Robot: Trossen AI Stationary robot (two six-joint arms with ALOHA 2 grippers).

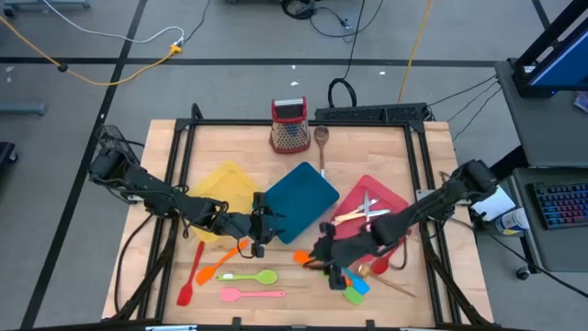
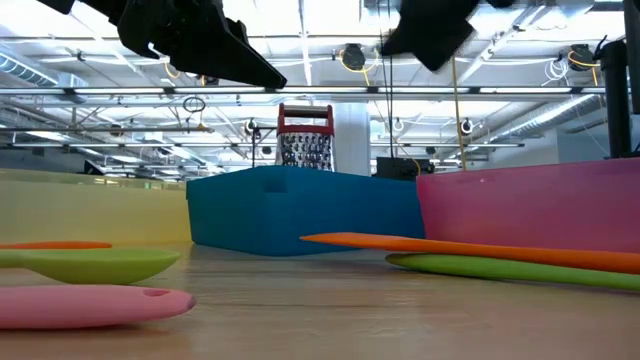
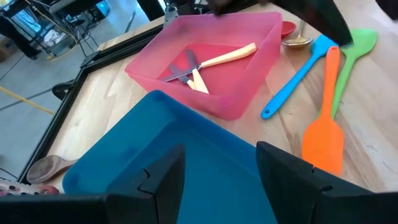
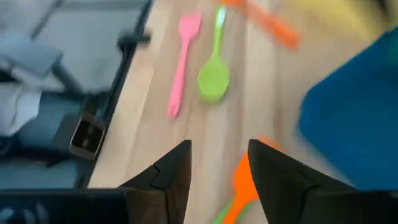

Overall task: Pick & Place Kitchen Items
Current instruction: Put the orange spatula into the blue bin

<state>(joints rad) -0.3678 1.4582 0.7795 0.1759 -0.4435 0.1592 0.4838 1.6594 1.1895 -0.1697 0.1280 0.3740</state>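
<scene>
Two grippers hover empty, fingers spread. Directly under the right gripper (image 1: 328, 256) an orange spatula (image 4: 244, 182) lies flat on the counter (image 1: 367, 147), likely its target; open wood beyond reaches the green spoon (image 4: 213, 78) and pink spatula (image 4: 180, 65). The left gripper (image 1: 261, 226) hangs over the teal tray (image 3: 205, 168); farther off, cutlery (image 3: 186, 74) rests in the red tray (image 3: 249, 93).

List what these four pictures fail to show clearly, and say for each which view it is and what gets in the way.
- High view: the utensils under the right gripper are covered by the arm.
- Low view: the contents of the teal tray and red tray are hidden by their walls.
- Right wrist view: the orange spatula is blurred and partly behind the fingers.
- Left wrist view: the wooden spoon is partly hidden behind the teal tray.
</scene>
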